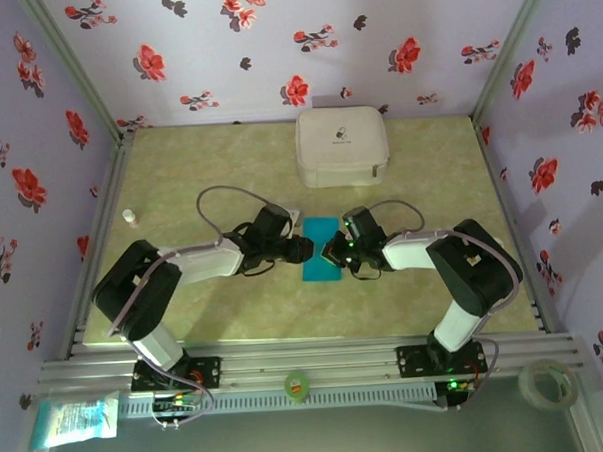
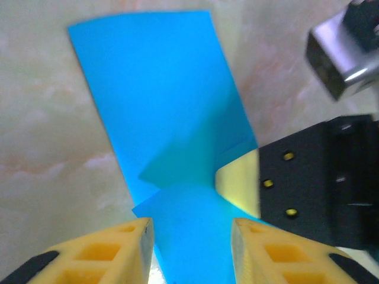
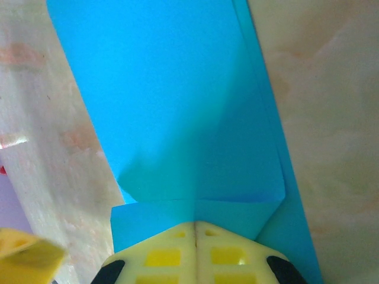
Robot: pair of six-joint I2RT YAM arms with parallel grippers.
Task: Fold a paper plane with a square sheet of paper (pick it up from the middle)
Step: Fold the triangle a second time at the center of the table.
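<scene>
The turquoise-blue sheet of paper (image 1: 321,250) lies on the table between the two arms, folded into a narrow upright strip. In the left wrist view the paper (image 2: 166,100) shows diagonal folded layers. My left gripper (image 2: 192,228) is open, and its yellow fingers (image 2: 127,245) hover over the middle of the strip's left edge. My right gripper (image 3: 195,225) is shut, with its tips resting on a folded-over flap of the paper (image 3: 172,100). From above, the left gripper (image 1: 300,248) and right gripper (image 1: 330,252) face each other across the strip. The right gripper's fingertip (image 2: 240,183) touches the paper's edge.
A white rounded zip case (image 1: 342,146) stands at the back of the table. A small white bottle (image 1: 130,217) sits near the left wall. A tape roll (image 1: 547,383) and a packet (image 1: 75,418) lie beyond the front rail. Flowered walls enclose three sides.
</scene>
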